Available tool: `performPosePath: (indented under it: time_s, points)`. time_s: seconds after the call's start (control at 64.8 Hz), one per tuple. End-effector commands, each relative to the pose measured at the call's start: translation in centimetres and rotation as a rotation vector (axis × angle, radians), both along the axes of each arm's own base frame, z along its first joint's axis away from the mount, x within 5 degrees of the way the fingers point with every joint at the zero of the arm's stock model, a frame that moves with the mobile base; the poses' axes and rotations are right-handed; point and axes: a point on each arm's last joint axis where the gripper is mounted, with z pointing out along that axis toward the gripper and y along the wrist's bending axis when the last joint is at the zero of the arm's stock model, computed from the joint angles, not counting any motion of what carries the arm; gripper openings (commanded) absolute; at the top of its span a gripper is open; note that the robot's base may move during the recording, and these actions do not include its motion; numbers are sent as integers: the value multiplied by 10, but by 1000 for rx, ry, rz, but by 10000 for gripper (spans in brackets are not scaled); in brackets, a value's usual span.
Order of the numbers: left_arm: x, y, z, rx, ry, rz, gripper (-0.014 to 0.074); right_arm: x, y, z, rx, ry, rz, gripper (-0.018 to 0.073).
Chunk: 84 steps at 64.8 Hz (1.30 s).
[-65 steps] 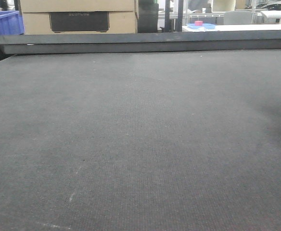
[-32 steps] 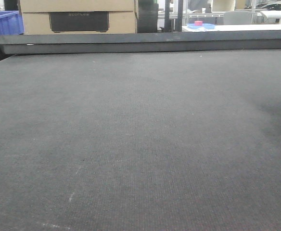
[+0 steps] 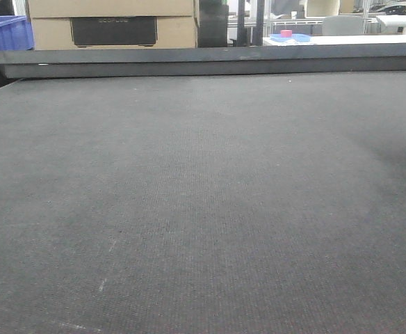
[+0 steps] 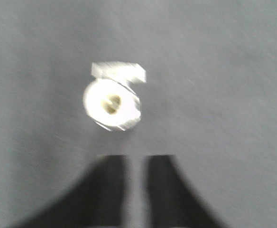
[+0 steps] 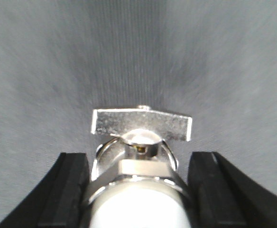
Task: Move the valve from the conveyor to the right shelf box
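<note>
Right wrist: shiny metal valve (image 5: 141, 166), flat handle.

dark grey woven conveyor (image 3: 203, 209), shiny silver valve (image 5: 141, 142), black pincer (image 5: 138, 190)

A valve (image 5: 141, 166) is held above the conveyor (image 3: 203, 209) between the right gripper's (image 5: 138, 190) fingers. Another valve (image 4: 114, 99) is sitting at 12 o'clock from the left gripper (image 4: 134, 190). A cardboard box (image 3: 112, 24) is standing behind the conveyor's rail (image 3: 210, 61), at 11 o'clock.

2 valves (image 5: 141, 156), 1 conveyor (image 3: 203, 195), 2 grippers: left gripper (image 4: 134, 166), right gripper (image 5: 141, 183).
</note>
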Motion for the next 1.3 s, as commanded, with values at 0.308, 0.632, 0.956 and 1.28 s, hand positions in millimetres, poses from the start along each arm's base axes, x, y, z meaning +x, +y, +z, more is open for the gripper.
performPosePath:
  time_s: [0.308,0.632,0.956,1.28]
  points:
    - [51,11,-30,35,243,-28,406,-9,-1,17,-8,-10,4,-159]
    - [78,20,-62,-13,295,-21,406,-9,-1,17,-9,-10,6,-159]
    - [88,20,-83,-15,357,-23,406,-8,-1,17,-10,-27,6,-159]
    - [92,21,-94,-17,389,-23,344,-8,-1,17,-10,-27,6,-159]
